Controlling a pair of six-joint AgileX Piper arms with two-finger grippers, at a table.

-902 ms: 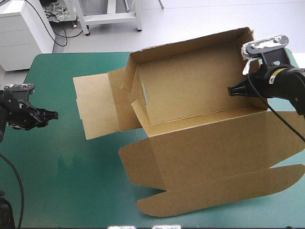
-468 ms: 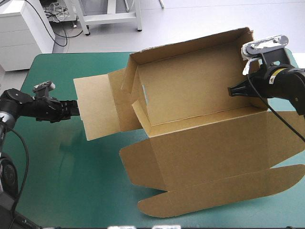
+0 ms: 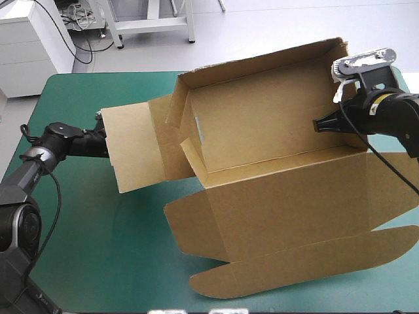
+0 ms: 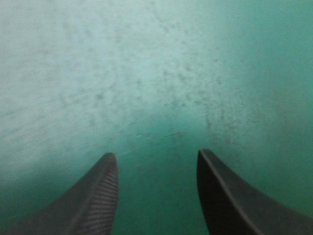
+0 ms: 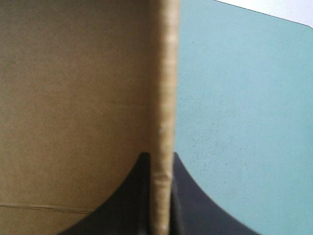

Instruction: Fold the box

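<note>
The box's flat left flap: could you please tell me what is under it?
The left tool is at its edge, open, with only teal-green cover ahead. From above, the flap hides the tool's tip and whatever lies beneath.

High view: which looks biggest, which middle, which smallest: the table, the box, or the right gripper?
1. The table, which fills most of the picture.
2. The box, which covers much of it.
3. The right gripper, far smaller, pinching the box's wall.
</note>
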